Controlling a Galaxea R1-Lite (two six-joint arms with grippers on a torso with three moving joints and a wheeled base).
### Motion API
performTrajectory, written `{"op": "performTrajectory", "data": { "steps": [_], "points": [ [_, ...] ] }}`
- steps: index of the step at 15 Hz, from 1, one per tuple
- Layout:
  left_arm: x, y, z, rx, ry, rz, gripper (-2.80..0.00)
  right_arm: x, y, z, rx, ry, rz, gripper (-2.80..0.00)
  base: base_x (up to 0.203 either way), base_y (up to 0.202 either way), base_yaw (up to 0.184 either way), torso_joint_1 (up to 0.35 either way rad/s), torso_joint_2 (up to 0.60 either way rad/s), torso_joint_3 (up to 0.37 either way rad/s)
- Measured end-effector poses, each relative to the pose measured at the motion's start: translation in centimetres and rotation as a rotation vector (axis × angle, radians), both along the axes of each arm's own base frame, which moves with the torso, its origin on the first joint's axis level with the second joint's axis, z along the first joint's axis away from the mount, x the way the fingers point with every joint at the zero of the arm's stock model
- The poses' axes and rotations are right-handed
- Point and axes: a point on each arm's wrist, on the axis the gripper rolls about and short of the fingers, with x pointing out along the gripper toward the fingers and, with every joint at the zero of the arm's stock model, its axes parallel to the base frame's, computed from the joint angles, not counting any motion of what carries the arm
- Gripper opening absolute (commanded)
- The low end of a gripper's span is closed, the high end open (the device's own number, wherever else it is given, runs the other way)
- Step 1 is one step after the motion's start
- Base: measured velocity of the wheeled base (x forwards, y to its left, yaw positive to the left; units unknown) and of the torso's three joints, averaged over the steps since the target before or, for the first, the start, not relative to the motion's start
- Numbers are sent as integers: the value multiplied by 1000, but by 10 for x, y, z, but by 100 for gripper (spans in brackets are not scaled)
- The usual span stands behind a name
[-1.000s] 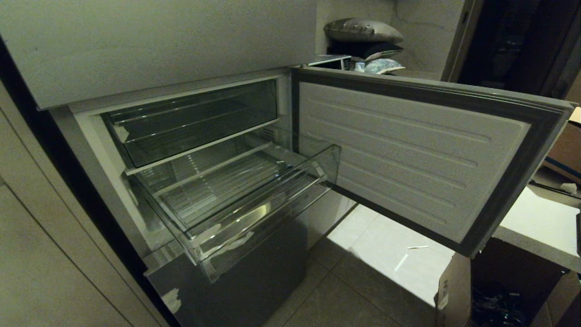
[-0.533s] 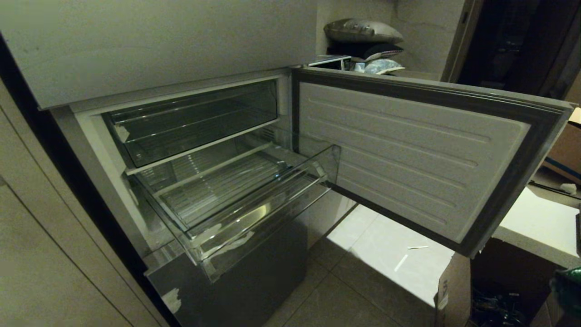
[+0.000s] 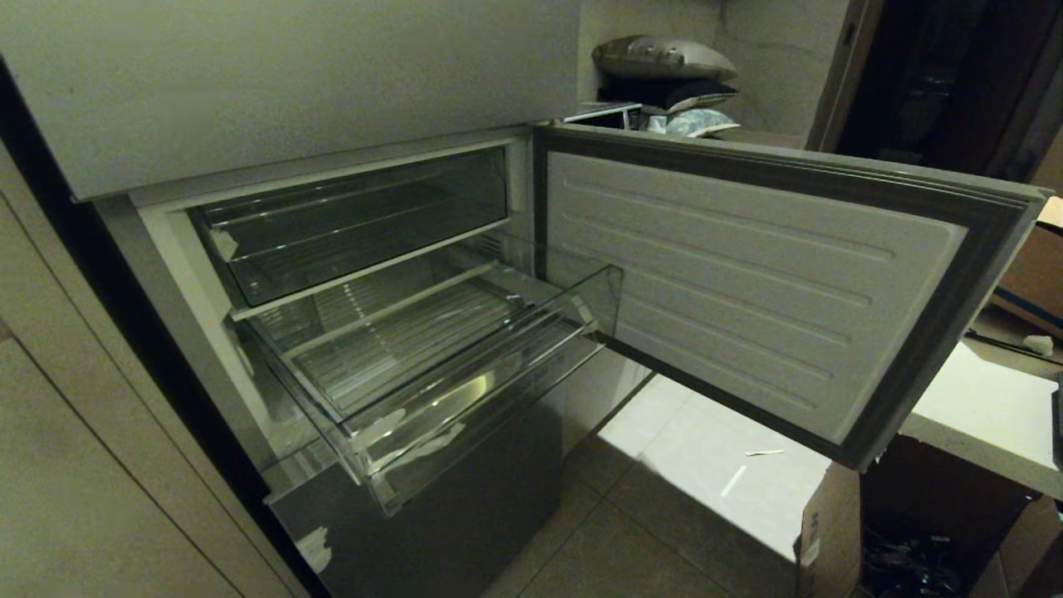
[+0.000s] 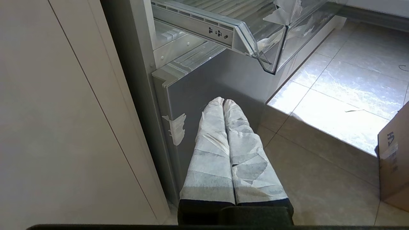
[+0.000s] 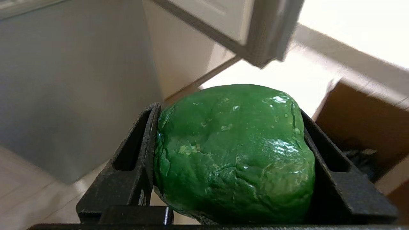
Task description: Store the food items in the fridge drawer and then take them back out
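Above pale floor tiles (image 3: 706, 448), fridge drawer (image 3: 432, 365) juts open, empty.

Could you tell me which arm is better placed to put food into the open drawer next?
Right: its gripper already clamps a green pepper. The left gripper is shut and empty, below the drawer.

You see a glossy green, wrinkled pepper-like food item (image 5: 235, 153) between black jaws. At the frame's centre, the clear plastic fridge drawer (image 3: 432, 365) shows a ribbed floor and whitish tape scraps.

Home kitchen: open fridge (image 3: 515, 249), tiled floor (image 3: 664, 465), pillows (image 3: 664, 58).
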Motion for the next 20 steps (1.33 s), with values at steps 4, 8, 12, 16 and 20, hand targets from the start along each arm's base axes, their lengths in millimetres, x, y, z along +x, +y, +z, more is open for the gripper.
{"op": "performTrajectory", "data": {
  "steps": [4, 8, 12, 16, 20],
  "points": [
    [0, 0, 0, 0, -1, 0, -280, -22, -1, -11, -86, -148, -33, -280, 0, 0, 0, 0, 0, 0],
    [0, 0, 0, 0, -1, 0, -280, -28, -2, -13, -39, -201, -51, -280, 0, 0, 0, 0, 0, 0],
    [0, 0, 0, 0, -1, 0, -280, -28, -2, -13, -24, -212, -53, -280, 0, 0, 0, 0, 0, 0],
    [0, 0, 0, 0, -1, -1, -280, -28, -2, -13, 8, -213, -63, -280, -1, -5, 148, 0, 1, 4],
    [0, 0, 0, 0, -1, 0, -280, -28, -2, -13, 11, -214, -65, -280, 3, -8, 178, 4, 2, 2]
  ]
}}
